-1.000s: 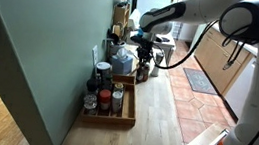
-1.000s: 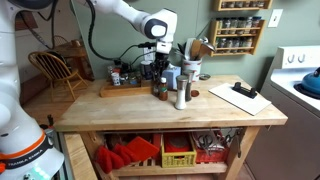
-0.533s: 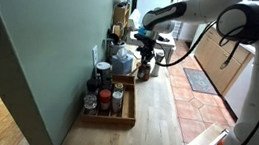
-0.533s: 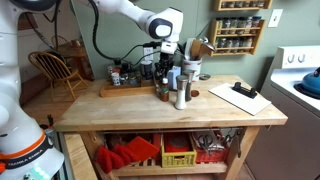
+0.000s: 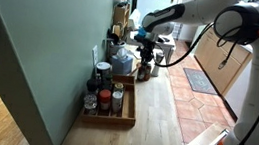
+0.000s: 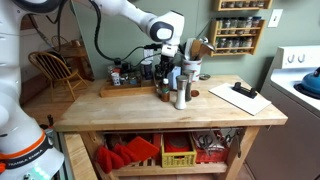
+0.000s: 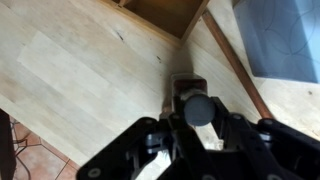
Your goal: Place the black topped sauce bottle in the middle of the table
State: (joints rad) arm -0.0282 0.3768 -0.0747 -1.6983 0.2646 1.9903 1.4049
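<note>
Hand (image 6: 163, 70) pinching black-topped sauce bottle (image 7: 197, 108), fingers either side of cap. Bottle upright, clear of tray (image 5: 132, 105), over worktop (image 6: 150, 112) near middle. Cannot tell if base touches. Probably left: set down, release.

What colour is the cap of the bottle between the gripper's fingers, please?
Black cap, clearest in wrist view.

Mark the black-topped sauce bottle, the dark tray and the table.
black-topped sauce bottle (image 7: 198, 108): wrist view, on its black cap.
dark tray (image 5: 131, 108): in an exterior view, on its side wall.
table (image 6: 120, 112): in an exterior view, on bare top.
</note>
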